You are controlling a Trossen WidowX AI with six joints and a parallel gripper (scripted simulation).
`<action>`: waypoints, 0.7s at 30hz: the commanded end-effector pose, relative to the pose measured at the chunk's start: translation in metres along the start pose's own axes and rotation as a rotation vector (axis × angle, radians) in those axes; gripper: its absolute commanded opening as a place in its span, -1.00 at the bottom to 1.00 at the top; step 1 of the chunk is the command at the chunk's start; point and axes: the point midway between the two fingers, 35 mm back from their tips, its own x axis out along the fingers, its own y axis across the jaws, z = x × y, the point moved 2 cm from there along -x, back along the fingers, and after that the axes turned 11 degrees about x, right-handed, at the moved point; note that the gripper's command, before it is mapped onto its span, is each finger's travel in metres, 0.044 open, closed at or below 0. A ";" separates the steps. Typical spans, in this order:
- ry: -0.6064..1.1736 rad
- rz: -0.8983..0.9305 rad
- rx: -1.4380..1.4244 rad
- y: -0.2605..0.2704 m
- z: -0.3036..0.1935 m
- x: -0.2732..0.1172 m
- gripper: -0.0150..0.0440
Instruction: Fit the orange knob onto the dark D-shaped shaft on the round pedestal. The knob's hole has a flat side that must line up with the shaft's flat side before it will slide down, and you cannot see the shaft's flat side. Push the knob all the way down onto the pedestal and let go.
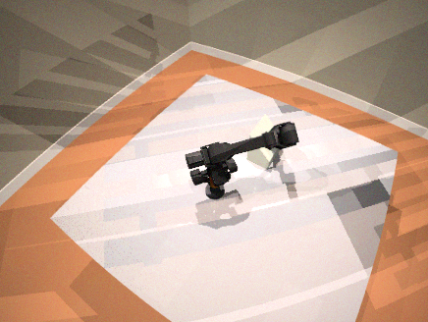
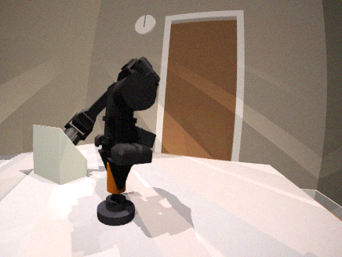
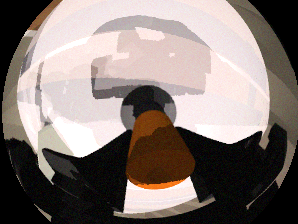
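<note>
The pale wedge-shaped block [image 1: 259, 147] [image 2: 55, 157] [image 3: 54, 147] stands beside the pedestal [image 1: 215, 191] [image 2: 116, 213] [image 3: 128, 117] (well apart, mind), leaving room between.

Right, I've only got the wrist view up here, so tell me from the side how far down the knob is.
Observer: Not down. In the exterior view, a dark stub shows between the orange knob and the wide round pedestal.

Operator: Copy. Give me its lean.

Observer: From the side it looks about upright; I can't judge its flat side.

Operator: And the pale block on my left, check it against the arm.

Observer: From the top, the arm covers part of the pale block.
</note>
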 end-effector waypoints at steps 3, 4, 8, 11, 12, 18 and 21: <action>-0.001 -0.004 -0.043 -0.001 0.000 0.001 -0.49; -0.001 -0.004 -0.044 -0.001 0.000 0.001 -0.49; -0.001 -0.004 -0.044 -0.001 0.001 0.003 -0.49; -0.001 -0.004 -0.043 0.000 0.000 0.003 -0.49; -0.001 -0.004 -0.043 0.001 0.000 0.003 -0.49; -0.001 -0.004 -0.043 0.004 -0.001 0.001 -0.49; -0.001 -0.003 -0.043 0.005 -0.001 0.002 -0.49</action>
